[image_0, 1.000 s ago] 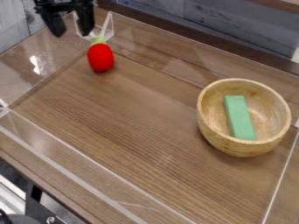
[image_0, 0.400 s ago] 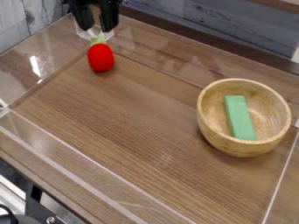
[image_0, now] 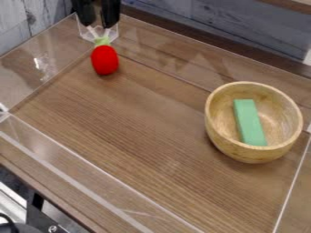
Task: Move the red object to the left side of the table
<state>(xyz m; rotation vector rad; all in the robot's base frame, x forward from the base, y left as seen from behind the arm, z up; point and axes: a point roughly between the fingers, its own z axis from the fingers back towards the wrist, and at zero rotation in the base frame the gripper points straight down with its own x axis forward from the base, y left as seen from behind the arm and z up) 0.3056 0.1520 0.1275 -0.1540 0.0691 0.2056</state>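
The red object [image_0: 105, 60], a small rounded toy fruit, lies at the far left of the table [image_0: 134, 136], its pale green leafy end pointing away toward the back wall. My gripper [image_0: 97, 25] hangs at the top edge of the view, right over that leafy end, with its dark fingers [image_0: 83, 16] close on either side. The jaws stand narrower than a wide spread. Whether they touch or pinch the leaf does not show.
A wooden bowl [image_0: 219, 129] at the right holds a green rectangular block [image_0: 249, 122]. Low clear acrylic walls [image_0: 36, 55] edge the tabletop, and the left and back walls run close to the gripper.
The gripper moved right from the back-left corner to stand over the fruit's leafy end, and its fingers came closer together. The red object and the bowl have not moved.
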